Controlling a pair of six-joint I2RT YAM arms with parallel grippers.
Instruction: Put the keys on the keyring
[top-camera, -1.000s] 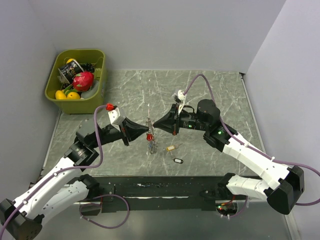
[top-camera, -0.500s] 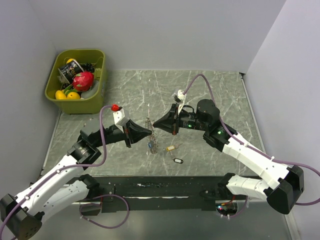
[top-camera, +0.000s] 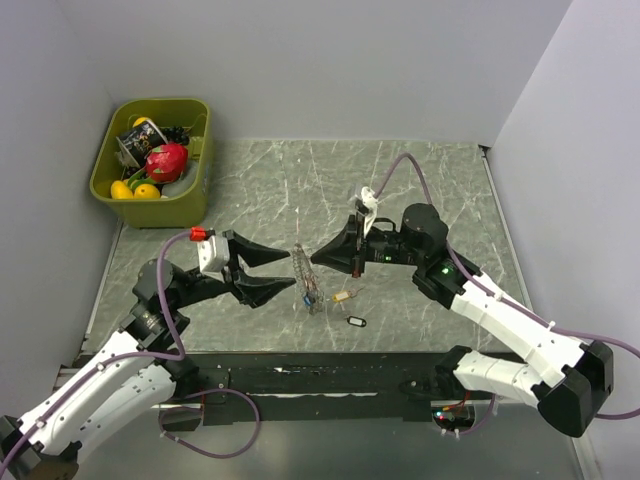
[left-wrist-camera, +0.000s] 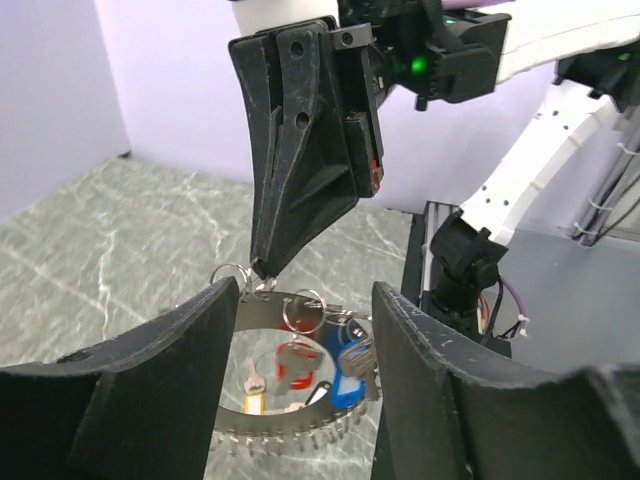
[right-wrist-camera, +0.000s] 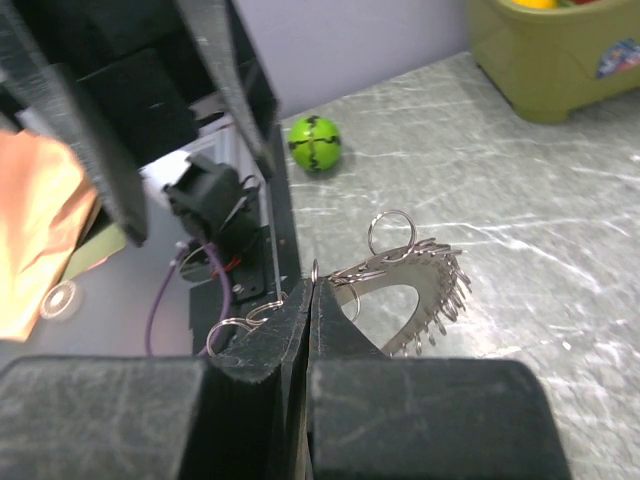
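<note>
The keyring (top-camera: 305, 272), a flat metal band edged with small grey keys, hangs upright over the middle of the table. My right gripper (top-camera: 314, 258) is shut on its top edge, among small split rings (right-wrist-camera: 390, 232). From the keyring (left-wrist-camera: 290, 425) hang a red-headed key (left-wrist-camera: 293, 362) and a blue tag (left-wrist-camera: 347, 378). Just left of it, my left gripper (top-camera: 294, 272) is open and its fingers (left-wrist-camera: 150, 400) touch nothing. A tan key (top-camera: 343, 296) and a small dark and whitish key (top-camera: 356, 321) lie on the table to the right of the ring.
An olive bin (top-camera: 150, 212) of toy fruit and clutter stands at the back left. A green ball (right-wrist-camera: 314, 143) shows on the table in the right wrist view. The black bar holding both arm bases (top-camera: 320, 375) runs along the near edge.
My left gripper has opened beside the keyring. The red key that was at its tips now hangs on the ring. The right gripper has hardly moved.
</note>
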